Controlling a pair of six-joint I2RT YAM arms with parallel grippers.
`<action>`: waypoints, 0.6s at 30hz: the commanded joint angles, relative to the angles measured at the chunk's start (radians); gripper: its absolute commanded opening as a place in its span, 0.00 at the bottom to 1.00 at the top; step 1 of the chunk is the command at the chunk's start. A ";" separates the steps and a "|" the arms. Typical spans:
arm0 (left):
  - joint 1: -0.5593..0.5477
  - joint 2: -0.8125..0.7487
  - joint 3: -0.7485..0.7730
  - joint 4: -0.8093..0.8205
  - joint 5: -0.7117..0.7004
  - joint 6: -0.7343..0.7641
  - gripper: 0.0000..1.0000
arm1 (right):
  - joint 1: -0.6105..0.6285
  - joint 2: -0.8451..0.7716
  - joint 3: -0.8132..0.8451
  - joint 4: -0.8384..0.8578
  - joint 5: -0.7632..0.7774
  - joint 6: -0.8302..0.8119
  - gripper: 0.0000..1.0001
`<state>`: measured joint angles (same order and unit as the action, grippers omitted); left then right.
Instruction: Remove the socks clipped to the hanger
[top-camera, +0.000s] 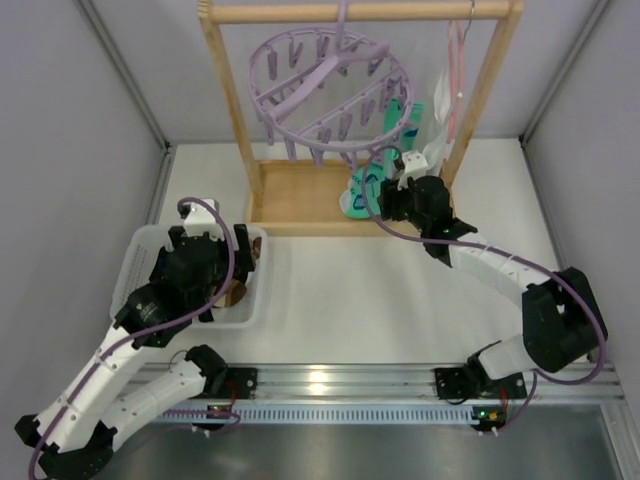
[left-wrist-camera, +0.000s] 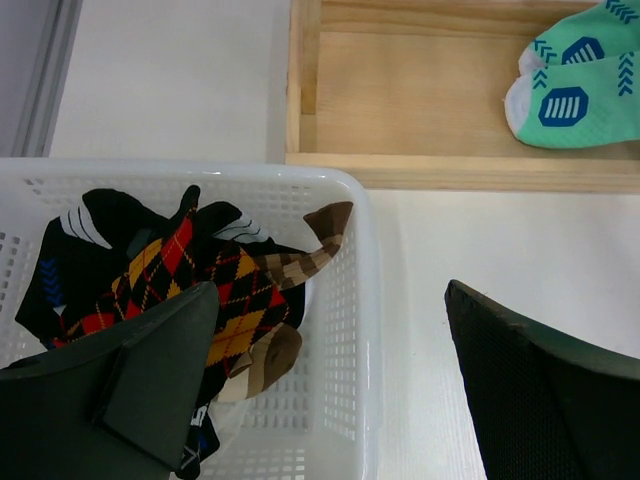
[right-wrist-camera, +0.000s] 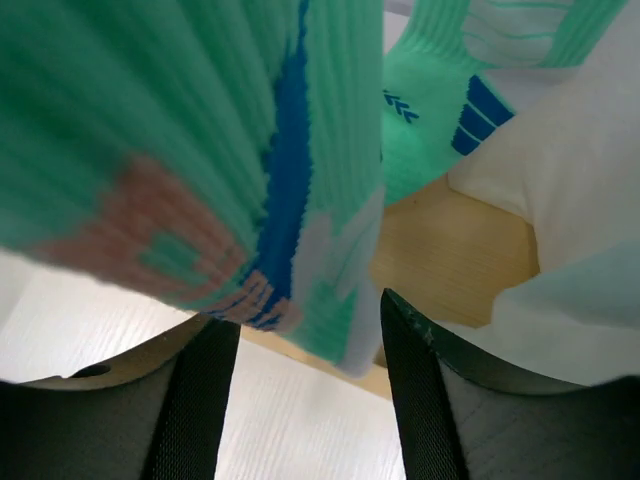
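Observation:
The lilac hanger (top-camera: 318, 88) hangs from the wooden frame's top bar. A pair of mint-green socks (top-camera: 392, 140) is still clipped to its right side, toes reaching the frame's base. My right gripper (top-camera: 385, 190) is at their lower end. In the right wrist view, one mint sock (right-wrist-camera: 200, 150) hangs down into the gap of that gripper (right-wrist-camera: 300, 345); the jaws stand apart, neither pad pressing it. My left gripper (left-wrist-camera: 340, 400) is wide open over the basket's right rim, holding nothing. Red argyle (left-wrist-camera: 190, 270), brown-striped (left-wrist-camera: 300, 260) and black socks (left-wrist-camera: 90, 230) lie in the basket.
The white mesh basket (top-camera: 150, 245) sits at the left front. The tall wooden frame (top-camera: 290, 195) stands at the back, its base tray (left-wrist-camera: 420, 100) holding the mint sock toes (left-wrist-camera: 570, 75). A white cloth (top-camera: 437, 150) and a thin pink hanger (top-camera: 455, 70) hang beside the socks.

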<state>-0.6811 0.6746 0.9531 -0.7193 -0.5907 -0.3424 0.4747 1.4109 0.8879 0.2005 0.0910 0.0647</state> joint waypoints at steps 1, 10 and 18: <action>0.006 -0.001 0.016 0.026 0.012 -0.013 0.98 | -0.011 0.052 0.052 0.147 -0.060 -0.029 0.55; 0.006 -0.032 0.165 0.024 0.064 -0.009 0.98 | 0.050 0.016 -0.101 0.421 -0.043 -0.037 0.18; 0.006 0.045 0.384 0.024 0.135 -0.023 0.98 | 0.119 -0.053 -0.191 0.547 0.006 -0.022 0.00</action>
<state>-0.6804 0.6735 1.2446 -0.7273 -0.5060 -0.3481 0.5442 1.4258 0.7181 0.5995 0.0746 0.0311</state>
